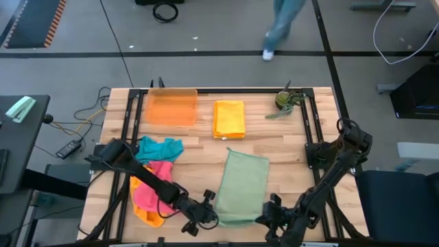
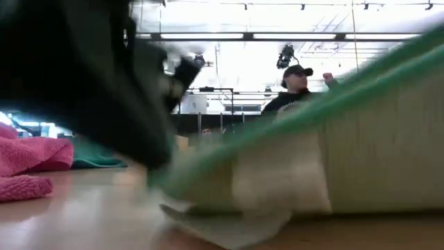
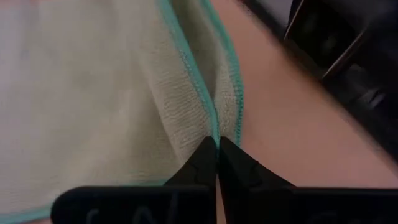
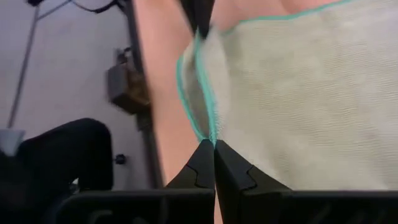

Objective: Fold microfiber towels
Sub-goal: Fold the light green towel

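The sage green towel (image 1: 241, 186), lying half-folded at the desk's (image 1: 288, 140) near edge, is pinched at both near corners by the closed left tool (image 1: 206, 212) and right tool (image 1: 271, 213), one yellow towel (image 1: 229, 118) lies folded, and the teal (image 1: 159, 147), pink (image 1: 152, 180) and orange (image 1: 147, 214) ones remain crumpled

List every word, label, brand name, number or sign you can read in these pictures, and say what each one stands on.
None: no legible text appears in any view.
Sage green towel: no tag or print shows.
Folded yellow towel and orange tray: plain, no marking shows.
Black device on the floor: too small to tell.
Person's cap in the low view: too blurred to tell.
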Available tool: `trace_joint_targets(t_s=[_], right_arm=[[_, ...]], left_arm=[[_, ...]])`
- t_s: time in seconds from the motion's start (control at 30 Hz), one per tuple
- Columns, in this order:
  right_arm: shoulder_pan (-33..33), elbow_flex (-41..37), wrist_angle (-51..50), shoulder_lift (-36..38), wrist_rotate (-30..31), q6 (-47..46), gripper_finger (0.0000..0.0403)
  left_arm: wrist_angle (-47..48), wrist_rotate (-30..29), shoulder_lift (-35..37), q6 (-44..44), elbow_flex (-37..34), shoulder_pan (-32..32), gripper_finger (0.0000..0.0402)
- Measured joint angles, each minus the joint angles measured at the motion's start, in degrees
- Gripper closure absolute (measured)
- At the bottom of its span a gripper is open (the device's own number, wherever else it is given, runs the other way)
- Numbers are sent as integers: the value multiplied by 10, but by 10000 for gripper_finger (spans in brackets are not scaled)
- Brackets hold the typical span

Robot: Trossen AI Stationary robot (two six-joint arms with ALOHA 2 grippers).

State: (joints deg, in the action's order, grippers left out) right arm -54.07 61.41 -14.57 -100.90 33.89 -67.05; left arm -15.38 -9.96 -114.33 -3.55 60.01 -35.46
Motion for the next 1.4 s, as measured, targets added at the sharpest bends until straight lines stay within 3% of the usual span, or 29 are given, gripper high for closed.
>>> trace_joint_targets(t_s=[0.37, 0.5, 0.63, 0.77, 0.87, 1.0, 1.1, 1.4], right_arm=[[-55, 2, 4, 0, 94, -66, 400], [-48, 2, -6, 3, 122, -69, 400], [-17, 2, -78, 24, 137, -79, 400], [30, 2, -214, 47, 125, -105, 400], [74, -6, -291, 58, 84, -116, 400], [124, -41, -296, 58, 48, -82, 400], [150, -65, -295, 60, 45, -69, 400], [166, -95, -297, 63, 39, -80, 400]], left_arm=[[36, 25, 94, -33, 3, -4, 393], [34, 27, 125, -63, 3, 8, 393], [75, 5, 156, -79, 4, 53, 393], [137, -6, 154, -97, 4, 118, 393], [178, -6, 149, -109, 4, 167, 393], [188, -5, 148, -92, 4, 214, 393], [194, 28, 146, -91, 5, 240, 393], [179, 38, 118, -89, 5, 275, 371]])
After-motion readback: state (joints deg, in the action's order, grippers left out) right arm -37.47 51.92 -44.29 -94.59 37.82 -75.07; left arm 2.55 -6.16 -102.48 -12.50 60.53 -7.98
